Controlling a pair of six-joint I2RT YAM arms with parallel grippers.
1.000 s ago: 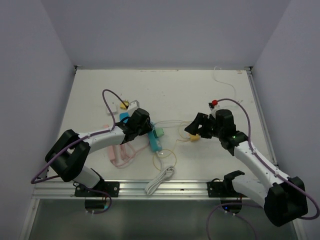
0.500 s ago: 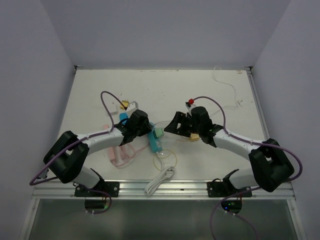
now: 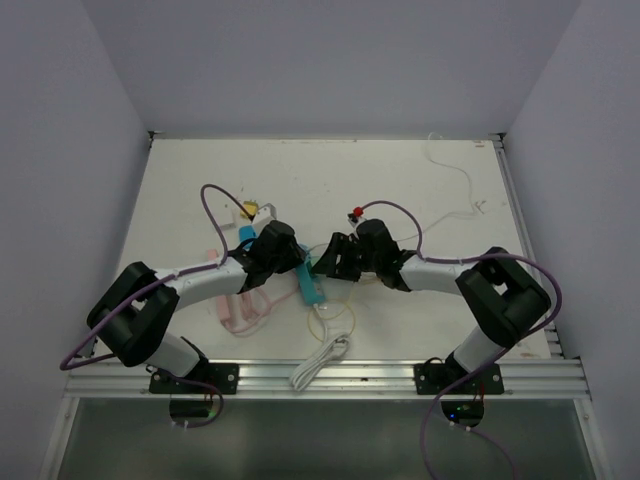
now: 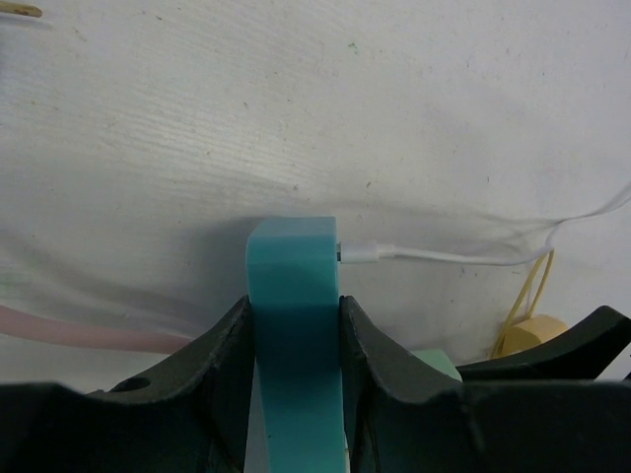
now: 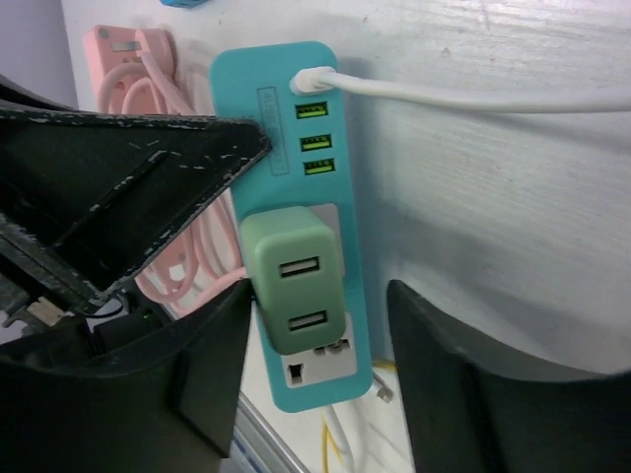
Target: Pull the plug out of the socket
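Note:
A teal power strip [image 5: 296, 177] lies on the white table, also in the top view [image 3: 309, 285] and the left wrist view [image 4: 294, 325]. A green USB plug adapter [image 5: 291, 276] sits plugged into its socket; it shows in the top view [image 3: 319, 266]. A white cable [image 5: 444, 94] is plugged into a USB port of the strip. My left gripper [image 4: 294, 394] is shut on the strip, one finger on each long side. My right gripper [image 5: 315, 384] is open, its fingers [image 5: 454, 374] straddling the green plug and the strip without touching the plug.
A pink power strip with a coiled pink cord [image 3: 238, 305] lies left of the teal one. A yellow plug and thin yellow cord [image 3: 330, 318] lie near the front, beside a coiled white cable [image 3: 320, 362]. A small yellow object [image 3: 250, 211] lies farther back.
My right gripper has swept left across the table from beside the yellow plug to over the green plug on the teal strip. The left gripper has stayed on the strip.

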